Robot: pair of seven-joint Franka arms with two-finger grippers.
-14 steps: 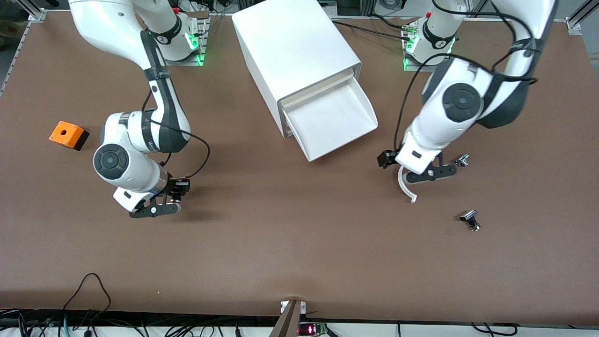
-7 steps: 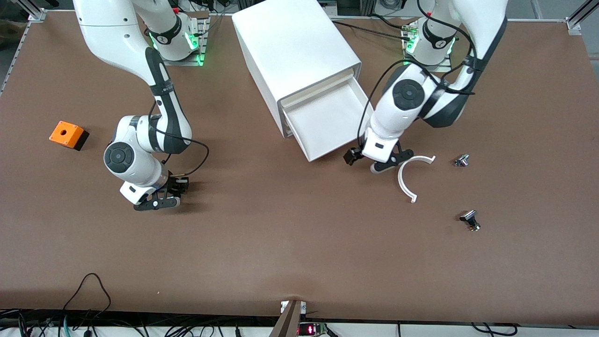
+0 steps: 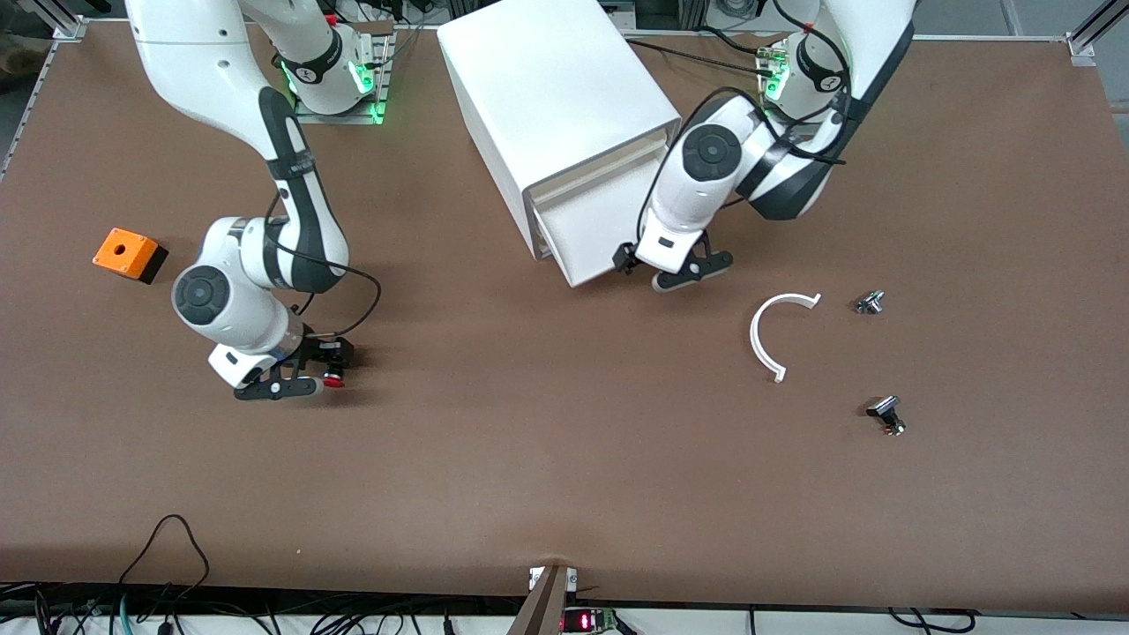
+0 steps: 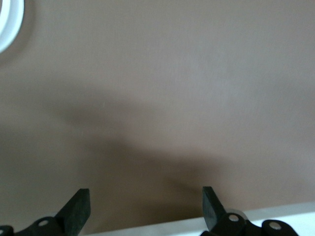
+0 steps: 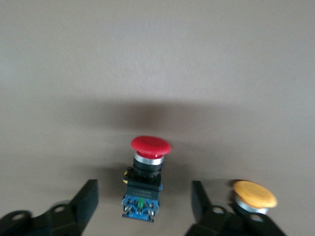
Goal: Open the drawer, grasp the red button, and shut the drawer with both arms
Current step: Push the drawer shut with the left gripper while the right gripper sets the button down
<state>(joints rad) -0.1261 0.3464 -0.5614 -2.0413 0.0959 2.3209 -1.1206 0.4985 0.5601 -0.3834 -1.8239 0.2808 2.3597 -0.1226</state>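
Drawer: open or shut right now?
Open. The drawer sticks out of the cabinet, with the left gripper at its front edge.

Left hand (image 3: 677, 275) and its arm cover only right part of open drawer (image 3: 578, 242) tray, rest seen empty. Orange-yellow capped button (image 5: 254, 194) half hidden by right hand (image 5: 142, 206) finger. White ring (image 4: 9, 24) cut by left wrist view's edge.

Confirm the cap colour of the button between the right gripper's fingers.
Red: the button has a round red cap, clearest in the right wrist view, with the right gripper open around it.
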